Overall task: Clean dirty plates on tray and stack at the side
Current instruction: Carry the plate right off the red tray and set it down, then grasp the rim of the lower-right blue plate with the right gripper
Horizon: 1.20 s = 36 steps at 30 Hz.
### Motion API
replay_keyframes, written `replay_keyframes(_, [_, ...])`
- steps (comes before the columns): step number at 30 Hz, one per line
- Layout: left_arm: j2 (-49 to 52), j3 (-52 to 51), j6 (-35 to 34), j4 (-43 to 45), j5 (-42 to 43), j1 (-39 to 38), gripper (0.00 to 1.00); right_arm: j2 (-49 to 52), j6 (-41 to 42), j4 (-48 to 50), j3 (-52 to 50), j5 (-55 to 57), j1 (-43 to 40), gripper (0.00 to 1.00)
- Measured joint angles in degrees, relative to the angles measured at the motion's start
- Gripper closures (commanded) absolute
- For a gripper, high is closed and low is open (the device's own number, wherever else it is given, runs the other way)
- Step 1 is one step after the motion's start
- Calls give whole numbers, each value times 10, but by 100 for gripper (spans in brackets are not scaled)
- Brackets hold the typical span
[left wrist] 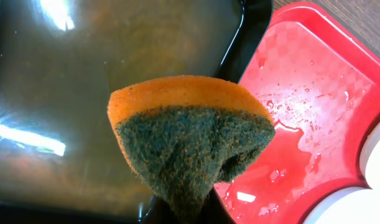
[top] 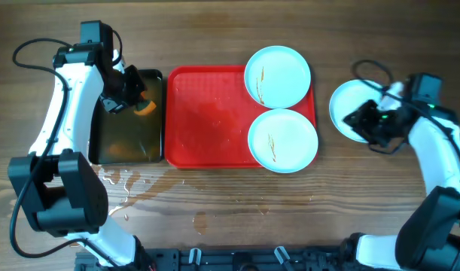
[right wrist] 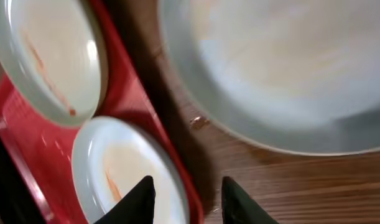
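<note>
While my left jaws pinch the orange and green sponge (left wrist: 190, 130) over the black tray (top: 128, 147) of brown water, two plates (top: 278, 77) sit on the right side of the red tray (top: 207, 120). So a plate must come left across the tray, nearer to the sponge. My right jaws are nearer to them, apart and holding nothing, by the third plate (top: 348, 105) on the tabletop (top: 230, 226). The two plates are round and pale with thin orange streaks. The third looks clean to me.
</note>
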Motion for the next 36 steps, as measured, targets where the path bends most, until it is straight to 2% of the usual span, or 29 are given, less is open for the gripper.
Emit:
replay_keyframes(6, [0,0,0,5,0,0,96,0,-12,-2,-40,54,116,62])
replay_keyframes(12, [0,0,0,5,0,0,96,8,-13,-2,-44,82,153,64])
replay_keyframes(14, [0,0,0,5,0,0,96,16,-13,-1,-56,89,160,72])
replay_keyframes(16, [0,0,0,5,0,0,96,30,-17,-4,-70,94,166,92])
replay_keyframes(17, [0,0,0,5,0,0,96,34,-19,-5,-73,96,167,96])
replay_keyframes(22, [0,0,0,5,0,0,96,34,-21,-8,-74,87,183,96])
replay_keyframes(26, [0,0,0,5,0,0,96,33,-16,-39,-64,66,228,96])
replay_keyframes(27, [0,0,0,5,0,0,96,31,-5,-38,-54,63,247,96])
replay_keyframes(30, [0,0,0,5,0,0,96,28,75,50,-31,56,316,96])
replay_keyframes(36, [0,0,0,5,0,0,96,53,286,211,-23,133,435,96])
